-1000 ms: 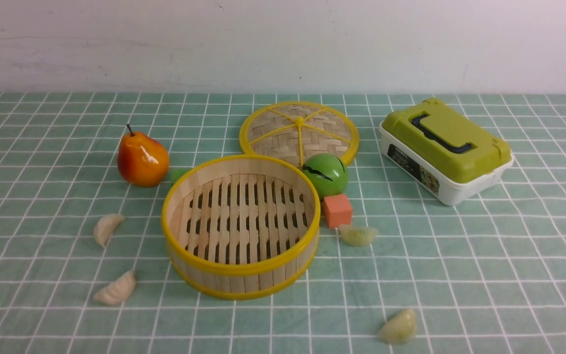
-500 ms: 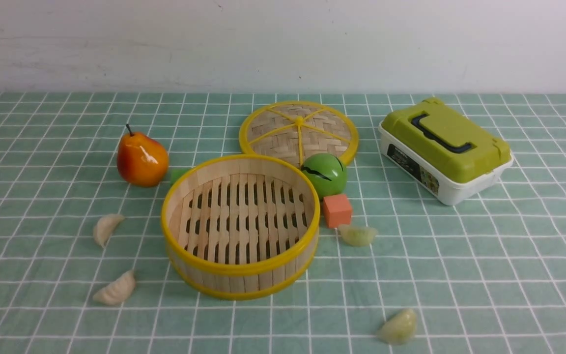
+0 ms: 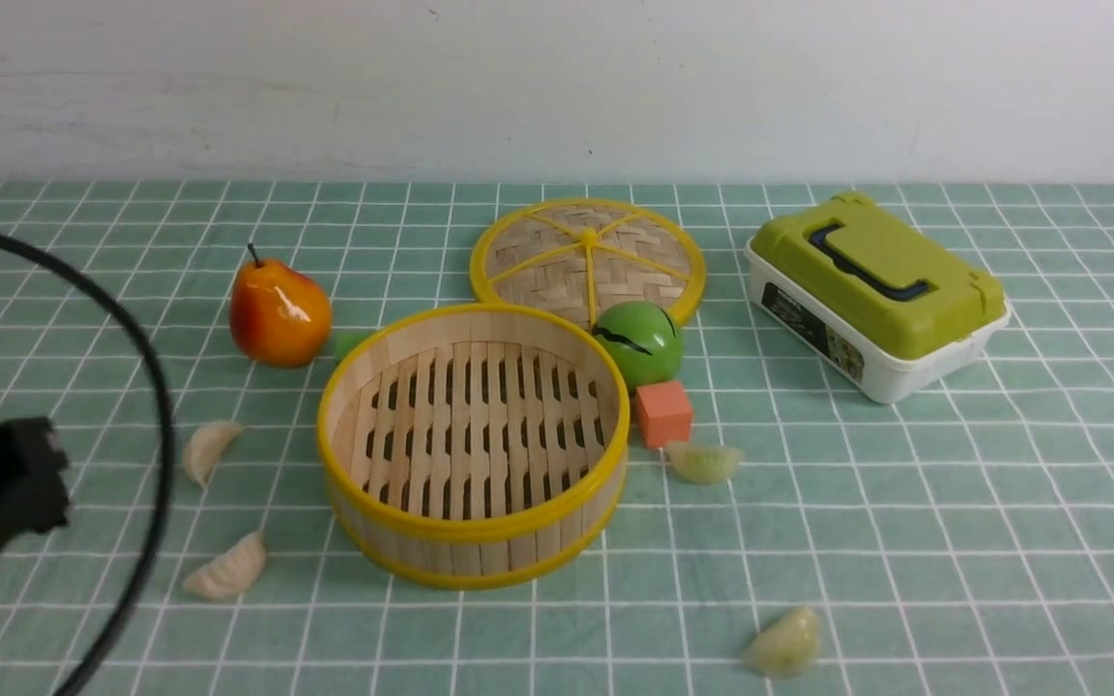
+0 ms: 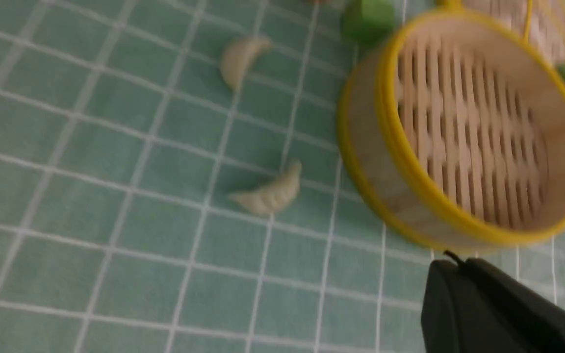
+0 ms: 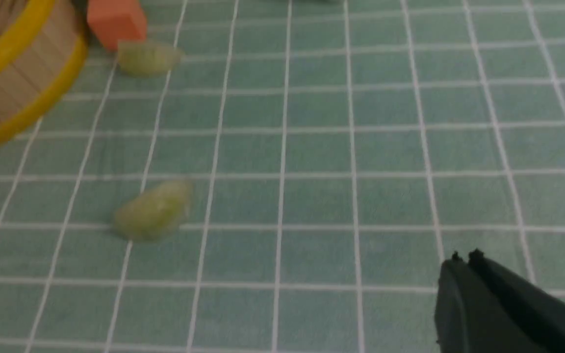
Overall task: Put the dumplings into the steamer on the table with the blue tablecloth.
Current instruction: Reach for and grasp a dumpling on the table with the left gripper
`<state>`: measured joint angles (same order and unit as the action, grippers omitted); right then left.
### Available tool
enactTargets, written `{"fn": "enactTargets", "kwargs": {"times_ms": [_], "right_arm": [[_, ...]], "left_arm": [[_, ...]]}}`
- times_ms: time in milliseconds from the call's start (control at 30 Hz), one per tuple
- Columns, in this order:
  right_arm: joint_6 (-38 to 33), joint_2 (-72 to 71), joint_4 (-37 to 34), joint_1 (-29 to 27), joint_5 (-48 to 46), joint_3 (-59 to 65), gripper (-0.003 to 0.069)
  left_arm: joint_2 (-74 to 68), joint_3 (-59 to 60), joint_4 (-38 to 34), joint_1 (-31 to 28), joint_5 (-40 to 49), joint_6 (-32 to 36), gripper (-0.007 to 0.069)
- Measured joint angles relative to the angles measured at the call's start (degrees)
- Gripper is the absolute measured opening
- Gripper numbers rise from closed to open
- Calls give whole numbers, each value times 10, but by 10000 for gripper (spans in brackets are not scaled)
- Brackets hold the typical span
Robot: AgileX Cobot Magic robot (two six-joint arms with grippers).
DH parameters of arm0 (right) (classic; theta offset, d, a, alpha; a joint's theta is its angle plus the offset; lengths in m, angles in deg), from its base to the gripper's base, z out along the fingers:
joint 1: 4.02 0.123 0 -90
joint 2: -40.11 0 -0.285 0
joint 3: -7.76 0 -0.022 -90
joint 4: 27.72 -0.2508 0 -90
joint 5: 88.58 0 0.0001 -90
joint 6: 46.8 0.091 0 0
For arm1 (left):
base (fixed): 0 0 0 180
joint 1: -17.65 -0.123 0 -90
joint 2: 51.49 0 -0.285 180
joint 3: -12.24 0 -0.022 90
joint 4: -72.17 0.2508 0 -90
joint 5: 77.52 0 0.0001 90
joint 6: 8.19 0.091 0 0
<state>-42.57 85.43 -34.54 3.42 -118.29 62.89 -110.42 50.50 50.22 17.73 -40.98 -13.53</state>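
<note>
Left gripper (image 4: 451, 262) fully closed, empty, right gripper (image 5: 464, 259) fully closed, empty

Shows steamer (image 3: 475, 553) at centre of table (image 3: 905, 541), two dumplings (image 3: 212, 449) to its left, two more to its right, lid (image 3: 557, 253) behind.

No text can be read in any view. The only candidate is a dark label (image 3: 795, 314) on the white side wall of the green-lidded box (image 3: 881, 290), right of centre in the front view. It shows pale print lines and a small multicoloured patch toward the box's lower corner, all too small and blurred to read.
</note>
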Motion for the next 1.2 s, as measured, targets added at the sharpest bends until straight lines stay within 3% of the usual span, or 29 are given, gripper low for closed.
{"fn": "enactTargets", "kwargs": {"times_ms": [167, 367, 500, 633, 800, 867, 967, 1133, 1200], "right_arm": [[-95, 76, -58, 40, -25, -32, -4], [-168, 130, -145, 80, -5, -32, -2], [-198, 139, -175, 90, -5, -32, -1], [-217, 139, -189, 92, -5, -32, -1], [-221, 139, -198, 92, -5, -32, -1], [-221, 139, -198, 92, -5, -32, -1], [-222, 139, -198, 92, -5, -32, -1], [-222, 139, -200, 92, -5, -32, 1], [-222, 139, -200, 92, -5, -32, 1]], "left_arm": [[-120, -66, -79, 0, 93, 166, -14], [-259, -180, -35, 0, 75, 190, -5], [-349, -243, 44, 0, 68, 177, 74], [-463, -314, 115, 0, 53, 139, 274], [-549, -337, 148, 0, -23, 130, 409], [-571, -337, 149, 0, -43, 129, 424], [-597, -337, 150, 0, -53, 129, 400], [-608, -337, 154, 0, -53, 129, 151], [-603, -340, 153, 0, -52, 129, 121]]}}
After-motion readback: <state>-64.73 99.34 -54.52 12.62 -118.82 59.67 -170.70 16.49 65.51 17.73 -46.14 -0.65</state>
